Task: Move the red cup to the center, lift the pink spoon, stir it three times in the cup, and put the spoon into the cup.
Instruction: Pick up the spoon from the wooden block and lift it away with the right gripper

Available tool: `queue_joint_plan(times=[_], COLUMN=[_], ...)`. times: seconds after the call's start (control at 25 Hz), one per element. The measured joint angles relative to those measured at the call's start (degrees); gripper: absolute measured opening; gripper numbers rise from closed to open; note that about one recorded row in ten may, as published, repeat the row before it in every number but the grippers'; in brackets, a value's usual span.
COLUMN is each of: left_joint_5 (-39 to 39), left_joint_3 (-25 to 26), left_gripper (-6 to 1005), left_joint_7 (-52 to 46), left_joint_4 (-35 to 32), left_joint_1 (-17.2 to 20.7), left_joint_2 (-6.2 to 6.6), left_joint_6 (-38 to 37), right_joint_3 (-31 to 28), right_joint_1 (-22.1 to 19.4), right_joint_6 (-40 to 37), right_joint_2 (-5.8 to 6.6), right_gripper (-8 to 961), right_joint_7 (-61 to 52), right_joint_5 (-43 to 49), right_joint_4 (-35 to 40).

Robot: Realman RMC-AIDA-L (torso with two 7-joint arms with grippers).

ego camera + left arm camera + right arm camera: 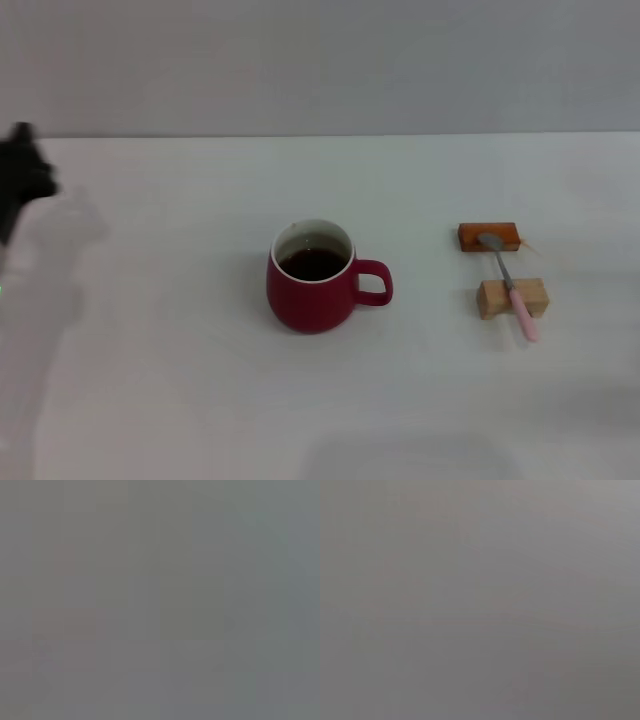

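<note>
From my head camera, the red cup [312, 287] stands upright near the middle of the white counter [160, 380], its loop handle turned toward my right side and dark liquid showing inside the white inner wall. Well apart from it, off to my right, the pink spoon [510, 285] lies across two small blocks: its grey metal bowl rests on the orange-brown block [470, 237], farther from me, and its pale pink handle crosses the light wooden block [490, 299], nearer to me, with the handle's end jutting past that block. The two blocks sit near each other without touching. At the far left edge a dark shape, my left gripper [22, 175], hangs above the counter, well away from the cup; I cannot tell whether my fingers there are wide or narrow. My right gripper does not show here.

My left wrist camera gives only a flat grey field, with nothing I can make out.

My right wrist camera is likewise a plain grey field, and nothing can be told from it.
</note>
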State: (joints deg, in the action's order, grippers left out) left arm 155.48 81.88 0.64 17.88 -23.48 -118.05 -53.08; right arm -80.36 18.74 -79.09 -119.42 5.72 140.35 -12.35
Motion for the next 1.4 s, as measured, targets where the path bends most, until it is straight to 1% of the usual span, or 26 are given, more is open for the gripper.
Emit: queue_joint_plan(times=[0.16, 0.28, 0.44, 0.52, 0.64, 0.72, 0.84, 0.88, 0.92, 0.96, 1.0, 1.04, 1.08, 1.12, 1.28, 1.32, 1.36, 1.4], left_joint_5=[0.0, 0.0, 0.0, 0.2, 0.3, 0.3, 0.3, 0.3, 0.3, 0.3, 0.2, 0.2, 0.1, 0.1, 0.1, 0.1, 0.1, 0.1], left_joint_3=[6.9, 8.9, 10.8, 11.5, 11.8, 11.8, 11.9, 11.9, 11.9, 12.0, 12.1, 12.1, 12.3, 12.4, 13.7, 13.8, 13.8, 13.8], left_gripper=[-1, 3, 19, 67, 140, 188, 300, 337, 375, 412, 620, 640, 660, 679, 759, 779, 798, 818], left_joint_7=[-0.7, -2.2, -8.4, -10.8, -11.1, -11.1, -11.1, -11.1, -11.1, -11.0, -9.6, -9.2, -8.8, -8.5, -7.2, -6.9, -6.8, -6.7], left_joint_4=[-1.1, -1.1, -1.4, -1.4, -1.5, -1.5, -1.5, -1.5, -1.5, -1.5, -1.5, -1.5, -1.5, -1.5, -1.5, -1.5, -1.5, -1.5], left_joint_1=[0.8, 1.3, 1.6, 1.6, 1.4, 1.2, 1.0, 1.0, 1.0, 0.7, 0.3, 0.2, 0.1, 0.1, -0.4, -0.5, -0.5, -0.6], left_joint_2=[-0.20, -0.27, 0.04, 0.15, 0.25, 0.29, 0.39, 0.39, 0.39, 0.58, 0.70, 0.70, 0.70, 0.71, 0.69, 0.68, 0.68, 0.72], left_joint_6=[0.2, 0.7, 1.0, 1.1, 1.4, 1.6, 2.0, 2.0, 2.0, 2.2, 2.3, 2.3, 2.3, 2.3, 2.3, 2.3, 2.3, 2.3], right_joint_3=[0.6, 0.7, 2.6, 4.5, 7.8, 11.1, 16.3, 18.0, 20.9, 20.9, 22.9, 26.5, 28.5, 28.5, 34.6, 36.4, 36.4, 37.2], right_joint_1=[-0.4, -0.5, -1.2, -2.4, -6.1, -9.5, -14.4, -15.9, -18.2, -18.2, -19.7, -21.8, -22.8, -22.8, -26.3, -27.8, -27.8, -28.8], right_joint_6=[0.0, 0.0, 0.0, 0.1, 0.2, 1.5, 4.5, 5.5, 6.9, 6.9, 7.6, 9.0, 9.9, 9.9, 13.6, 15.2, 15.2, 16.3], right_joint_2=[-0.07, -0.14, -0.38, -0.38, -0.39, -0.36, -0.13, -0.03, 0.06, 0.06, 0.11, 0.22, 0.32, 0.32, 0.51, 0.71, 0.71, 0.80], right_gripper=[653, 653, 653, 653, 653, 652, 652, 652, 652, 652, 652, 652, 652, 652, 652, 652, 653, 653], right_joint_7=[0.0, -0.1, -0.2, -0.2, -0.2, 0.0, 1.8, 3.5, 7.0, 7.0, 9.1, 11.8, 12.6, 12.6, 15.3, 16.6, 16.6, 17.1], right_joint_5=[-0.1, -0.2, -0.2, -0.2, -0.3, -1.6, -5.5, -7.0, -9.1, -9.1, -10.3, -11.7, -12.0, -12.0, -12.1, -12.1, -12.1, -12.1], right_joint_4=[0.0, 0.0, -0.2, -1.6, -6.5, -11.7, -20.0, -22.6, -26.7, -26.7, -29.1, -32.8, -34.6, -34.6, -40.4, -42.7, -42.7, -44.1])
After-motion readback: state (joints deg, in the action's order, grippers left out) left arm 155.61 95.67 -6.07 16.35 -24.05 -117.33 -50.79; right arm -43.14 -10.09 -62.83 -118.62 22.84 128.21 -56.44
